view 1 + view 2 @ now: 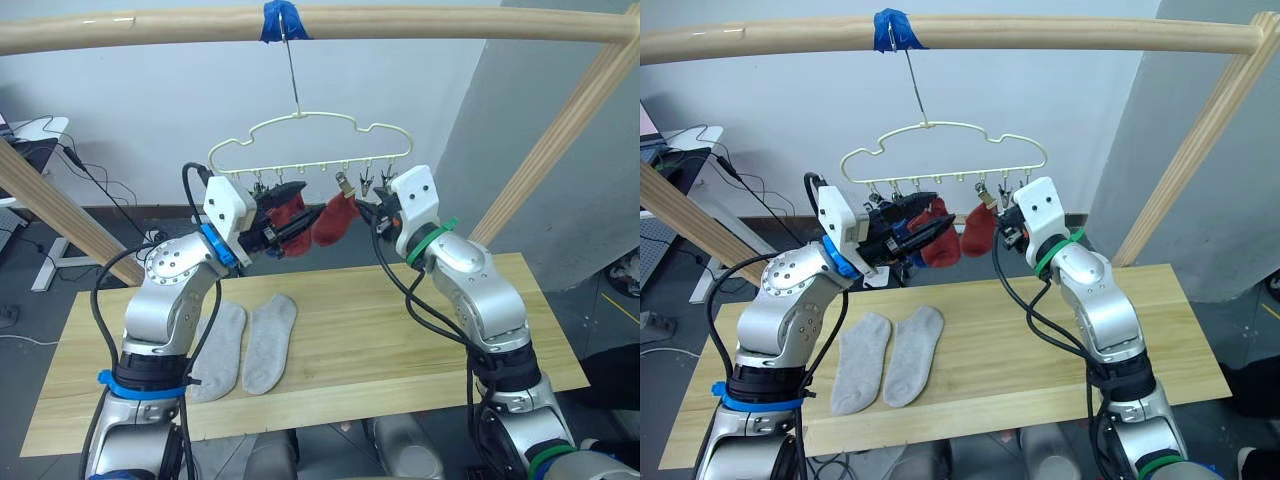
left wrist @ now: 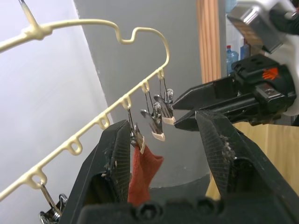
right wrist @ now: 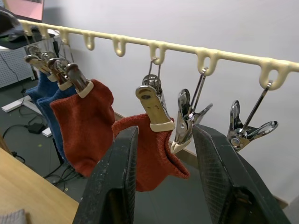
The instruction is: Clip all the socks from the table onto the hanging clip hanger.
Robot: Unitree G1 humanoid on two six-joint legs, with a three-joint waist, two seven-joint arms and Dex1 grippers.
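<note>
1. The tabletop (image 1: 400,330) carries the two light grey socks (image 1: 245,345), which lie flat side by side near the robot's left side; judging from this, they are the last pair to hang.
2. The clip hanger (image 1: 310,140) hangs by its hook from the wooden pole (image 1: 400,22). Two blue socks (image 3: 44,100) and two rust red socks (image 3: 121,140) are already clipped on, and free clips (image 3: 243,130) remain beyond the red ones.
3. The left gripper (image 2: 163,154) is raised at the clips, its fingers apart and holding nothing, with a red sock's clip just beside one finger.
4. The right gripper (image 3: 163,158) is level with the same row, fingers spread and empty around the second red sock's clip.
5. To do the step well, both arms should stay at the hanger while the right gripper works on at the second red sock and the clips beside it, without snagging the clipped socks. One should then descend for a grey sock and pinch it near the cuff, so that the hem presents cleanly to an empty clip.
</note>
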